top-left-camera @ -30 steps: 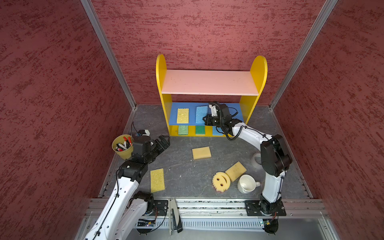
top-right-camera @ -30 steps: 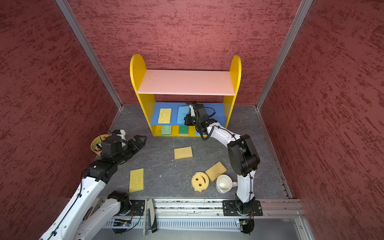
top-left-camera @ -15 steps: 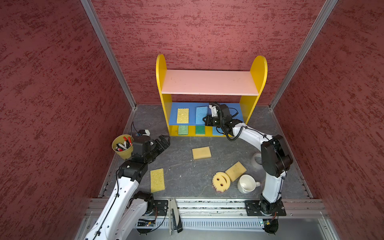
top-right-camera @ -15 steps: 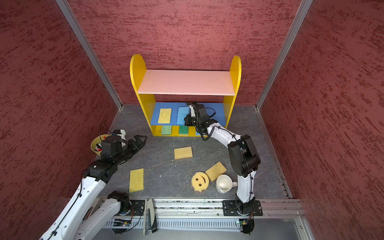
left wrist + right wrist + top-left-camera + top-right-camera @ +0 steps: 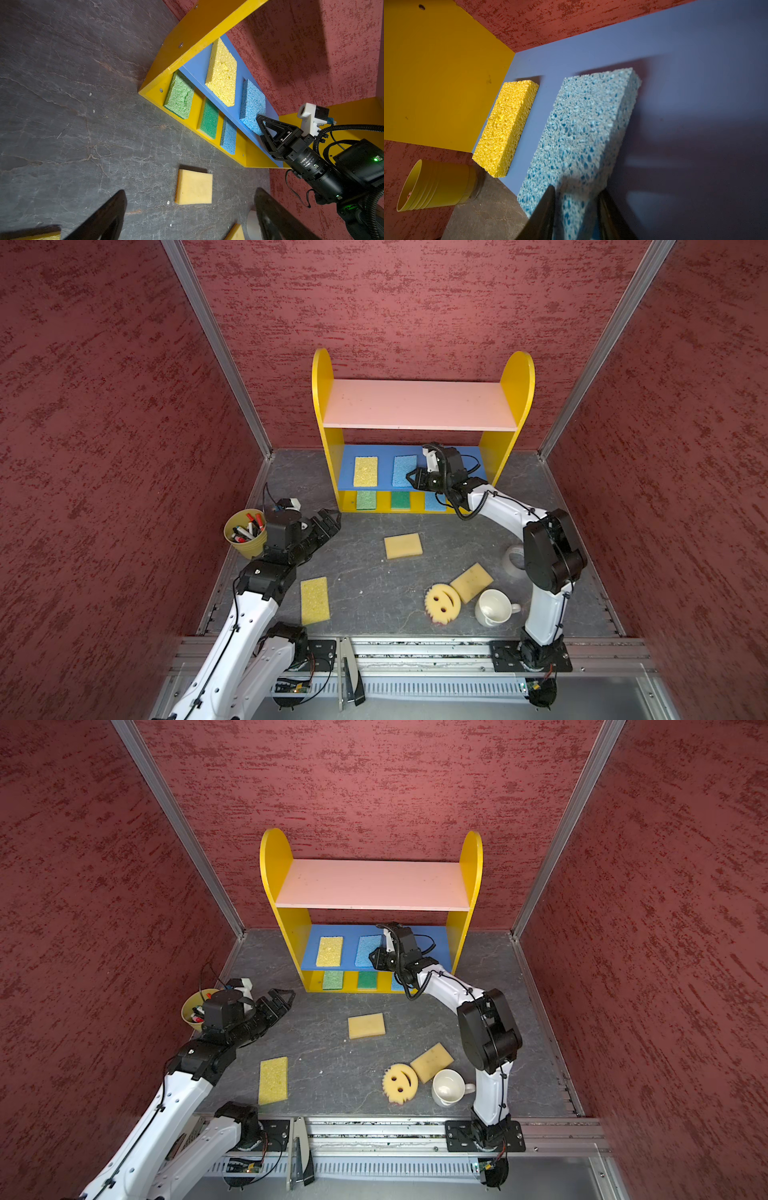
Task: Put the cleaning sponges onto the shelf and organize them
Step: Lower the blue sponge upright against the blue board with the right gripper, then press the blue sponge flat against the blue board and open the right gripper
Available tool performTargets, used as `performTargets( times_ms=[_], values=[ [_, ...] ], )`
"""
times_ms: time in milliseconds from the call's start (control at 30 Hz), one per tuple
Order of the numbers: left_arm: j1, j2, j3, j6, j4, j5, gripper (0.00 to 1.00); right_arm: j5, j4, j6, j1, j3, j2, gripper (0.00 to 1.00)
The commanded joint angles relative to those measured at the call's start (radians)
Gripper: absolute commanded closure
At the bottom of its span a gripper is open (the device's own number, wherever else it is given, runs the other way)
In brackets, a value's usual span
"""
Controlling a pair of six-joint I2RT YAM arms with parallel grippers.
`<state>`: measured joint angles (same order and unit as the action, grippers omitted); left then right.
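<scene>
Right wrist: porous blue sponge (image 5: 587,128) flat on smooth shelf (image 5: 675,62); right pincer (image 5: 577,189) straddles end, grip unclear; left pincer (image 5: 331,517) wide.

9 sponges (image 5: 403,546); 1 ea. shelf (image 5: 419,404), mug (image 5: 494,608), pen cup (image 5: 245,545); 2 arms (image 5: 498,508).

My shelf (image 5: 419,406), partly stocked.
Blue board (image 5: 385,468): yellow sponge (image 5: 365,471), blue sponge (image 5: 403,469). Base (image 5: 383,502): light green (image 5: 366,500), dark green (image 5: 400,500), second blue (image 5: 433,502).

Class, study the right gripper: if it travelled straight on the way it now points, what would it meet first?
The blue sponge on the blue middle board of the shelf: the right gripper points along it, fingers flanking its near end. Whether they touch it is unclear.
</scene>
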<state>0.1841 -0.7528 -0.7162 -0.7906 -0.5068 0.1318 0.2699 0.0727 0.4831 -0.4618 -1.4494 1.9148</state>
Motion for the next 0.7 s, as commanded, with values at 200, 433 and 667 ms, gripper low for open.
performTargets(
  times_ms=[200,433,667],
  values=[
    [-0.009,0.031,0.009,0.003,0.007,-0.004,0.05,-0.030,0.023,-0.006,0.005,-0.003,-0.036,0.47],
    [-0.011,0.059,0.024,0.001,-0.002,-0.012,0.04,-0.096,0.046,-0.012,0.006,-0.002,-0.066,0.45],
    [-0.017,0.073,0.034,0.001,-0.009,-0.014,0.04,-0.164,0.064,-0.026,0.005,-0.008,-0.079,0.45]
  ],
)
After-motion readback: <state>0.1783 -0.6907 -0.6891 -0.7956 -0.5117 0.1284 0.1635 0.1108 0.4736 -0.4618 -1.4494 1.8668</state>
